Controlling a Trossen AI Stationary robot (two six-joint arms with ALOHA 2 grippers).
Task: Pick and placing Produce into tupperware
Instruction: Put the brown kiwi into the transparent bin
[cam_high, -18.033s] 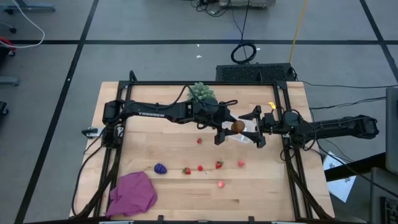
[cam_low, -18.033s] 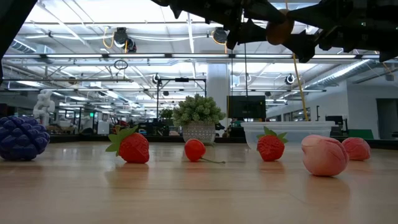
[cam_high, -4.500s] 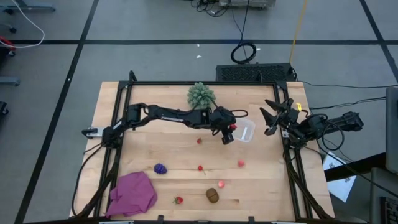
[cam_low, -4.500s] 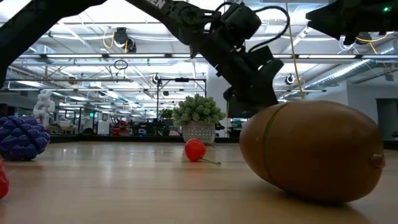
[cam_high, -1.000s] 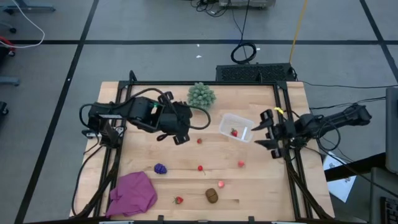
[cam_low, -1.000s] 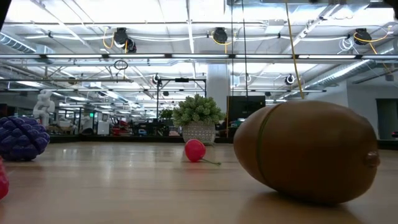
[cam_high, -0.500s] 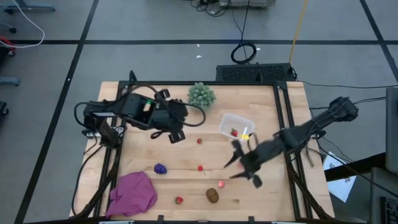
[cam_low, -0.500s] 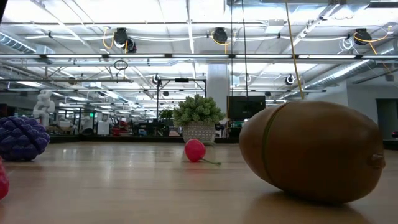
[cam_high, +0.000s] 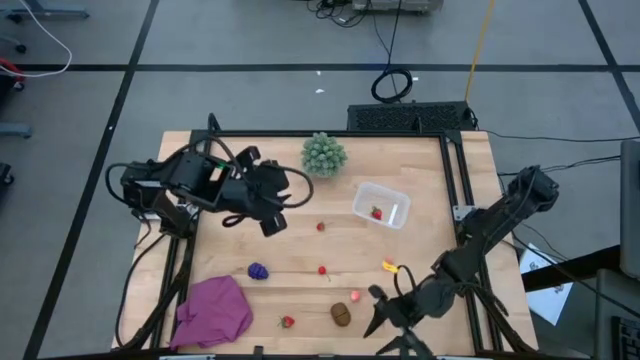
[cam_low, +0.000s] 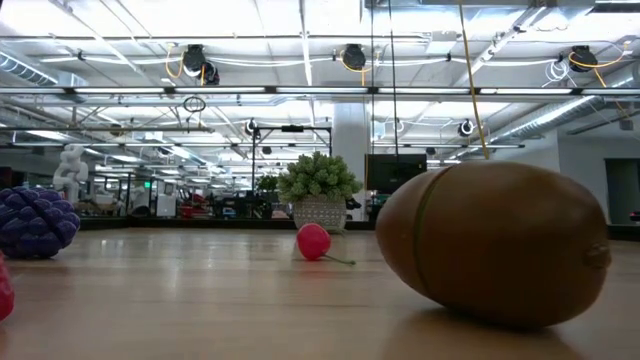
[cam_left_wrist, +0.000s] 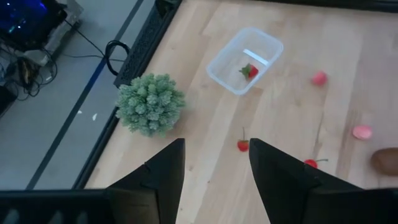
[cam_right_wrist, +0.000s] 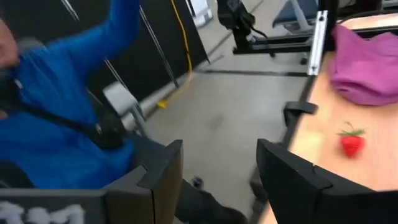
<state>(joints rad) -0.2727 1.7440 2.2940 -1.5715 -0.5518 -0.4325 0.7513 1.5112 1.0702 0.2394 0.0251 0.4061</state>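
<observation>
On the counter (cam_high: 420, 255), the tupperware (cam_high: 381, 204) holds one strawberry (cam_high: 376, 212) (other produce lies loose nearby); left gripper (cam_high: 270, 213) and right gripper (cam_high: 385, 325) both hang parted, empty.

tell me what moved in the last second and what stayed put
The right tool swung from beside the tupperware to the table's near edge, by the kiwi. The left tool drew back slightly. Both are empty and open. The produce, including the strawberry inside, stayed.

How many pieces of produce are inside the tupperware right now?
1: a strawberry lying in the clear tupperware near the table's far right. Nothing else shows inside it.
</observation>
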